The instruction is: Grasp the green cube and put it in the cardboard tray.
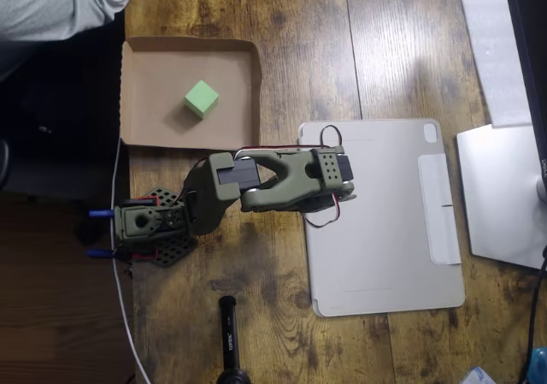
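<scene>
The mint-green cube (201, 99) lies inside the brown cardboard tray (145, 119), a little right of its middle, with nothing touching it. The olive-green arm is folded up below the tray, its elbow over the left edge of the tablet cover. Its gripper (226, 177) is tucked back just below the tray's lower right wall, well apart from the cube. A black motor block covers the gripper head from above, so the fingers are hidden and whether they are open cannot be made out.
A flat grey tablet cover (385, 217) lies right of the arm. A silver device (504, 196) sits at the right edge. A person's grey sleeve (60, 3) shows at top left. A black stand (229, 341) rises at the bottom; a white cable (125, 307) runs along the table's left edge.
</scene>
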Motion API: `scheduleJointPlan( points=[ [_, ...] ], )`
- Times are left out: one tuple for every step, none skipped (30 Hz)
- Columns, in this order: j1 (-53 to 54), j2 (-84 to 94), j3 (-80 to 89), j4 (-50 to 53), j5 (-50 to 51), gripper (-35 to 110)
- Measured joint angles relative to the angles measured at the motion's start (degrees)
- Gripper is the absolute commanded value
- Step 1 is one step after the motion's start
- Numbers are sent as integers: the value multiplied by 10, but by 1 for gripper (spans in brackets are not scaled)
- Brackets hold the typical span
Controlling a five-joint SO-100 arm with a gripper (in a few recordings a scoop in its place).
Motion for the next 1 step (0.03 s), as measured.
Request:
scheduleJointPlan(
  points=[
    [0, 0, 0, 0, 0, 6]
  ],
)
